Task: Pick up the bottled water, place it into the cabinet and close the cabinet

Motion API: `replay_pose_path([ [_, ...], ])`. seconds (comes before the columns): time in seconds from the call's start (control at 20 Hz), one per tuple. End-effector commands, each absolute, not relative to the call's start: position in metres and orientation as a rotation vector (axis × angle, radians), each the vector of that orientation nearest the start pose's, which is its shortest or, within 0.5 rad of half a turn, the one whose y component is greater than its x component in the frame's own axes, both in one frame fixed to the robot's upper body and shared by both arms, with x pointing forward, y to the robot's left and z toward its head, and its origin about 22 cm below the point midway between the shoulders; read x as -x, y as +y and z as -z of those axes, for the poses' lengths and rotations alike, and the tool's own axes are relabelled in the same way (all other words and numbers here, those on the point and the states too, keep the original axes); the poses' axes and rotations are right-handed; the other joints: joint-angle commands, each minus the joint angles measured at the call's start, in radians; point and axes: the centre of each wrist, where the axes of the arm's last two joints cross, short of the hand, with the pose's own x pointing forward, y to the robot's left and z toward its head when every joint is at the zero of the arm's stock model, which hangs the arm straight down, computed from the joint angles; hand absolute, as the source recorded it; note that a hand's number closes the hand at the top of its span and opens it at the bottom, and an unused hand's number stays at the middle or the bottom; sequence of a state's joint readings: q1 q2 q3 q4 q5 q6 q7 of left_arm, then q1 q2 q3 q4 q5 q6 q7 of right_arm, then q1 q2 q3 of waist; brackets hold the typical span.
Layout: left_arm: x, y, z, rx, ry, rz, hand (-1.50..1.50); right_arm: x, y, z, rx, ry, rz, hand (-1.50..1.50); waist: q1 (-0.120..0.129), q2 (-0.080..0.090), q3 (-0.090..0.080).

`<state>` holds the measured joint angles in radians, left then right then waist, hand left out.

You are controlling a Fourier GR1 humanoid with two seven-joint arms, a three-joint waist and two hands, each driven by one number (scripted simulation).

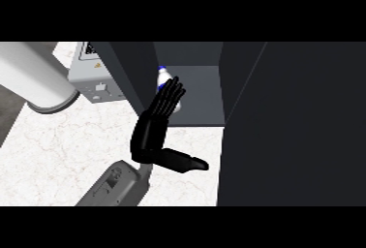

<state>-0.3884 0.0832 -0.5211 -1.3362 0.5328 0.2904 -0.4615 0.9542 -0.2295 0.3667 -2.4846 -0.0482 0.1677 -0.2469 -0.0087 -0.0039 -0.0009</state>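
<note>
The bottled water (163, 76), white with a blue cap, stands inside the dark cabinet (200, 97) at its left edge, on the grey shelf. My left hand (151, 130) rises from the grey forearm at the lower left. It is open, its straight fingers (170, 97) pointing up into the cabinet's opening and covering the bottle's lower part. The thumb (187, 162) sticks out to the right, low over the counter. Whether the fingers touch the bottle I cannot tell. A narrow dark panel (132, 77) stands just left of the fingers. My right hand shows nowhere.
A large dark cabinet door (293, 126) fills the right side of the view. A grey boxy appliance (93, 77) sits behind the left panel. A thick white cylinder (36, 72) lies at the far left. White marbled counter (79, 140) spreads below them.
</note>
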Motion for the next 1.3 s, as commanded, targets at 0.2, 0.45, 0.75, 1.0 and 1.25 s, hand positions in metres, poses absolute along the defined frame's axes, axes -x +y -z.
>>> replay_pose_path([
  [0.2, -0.247, 0.12, -0.02, 0.588, -1.844, -0.018, 1.5, -0.039, -0.239, -0.12, -0.285, -1.767, -0.428, 1.5, 0.014, -0.002, 0.001],
  [0.45, -0.23, 0.152, -0.015, 0.529, -1.844, -0.055, 1.5, -0.028, -0.225, -0.14, -0.405, -1.713, -0.555, 1.5, 0.007, -0.004, -0.001],
  [0.75, -0.211, 0.203, -0.018, 0.457, -1.869, -0.106, -1.5, -0.027, -0.218, -0.154, -0.487, -1.77, -0.681, 1.5, 0.002, -0.013, -0.002],
  [1.0, -0.201, 0.237, -0.022, 0.465, -1.847, -0.191, -1.5, -0.023, -0.207, -0.148, -0.623, -1.689, -0.73, 1.5, 0.0, -0.012, -0.004],
  [1.25, -0.189, 0.257, -0.029, 0.454, -1.847, -0.227, -1.5, -0.027, -0.198, -0.163, -0.715, -1.709, -0.807, 1.5, 0.032, -0.013, -0.008],
])
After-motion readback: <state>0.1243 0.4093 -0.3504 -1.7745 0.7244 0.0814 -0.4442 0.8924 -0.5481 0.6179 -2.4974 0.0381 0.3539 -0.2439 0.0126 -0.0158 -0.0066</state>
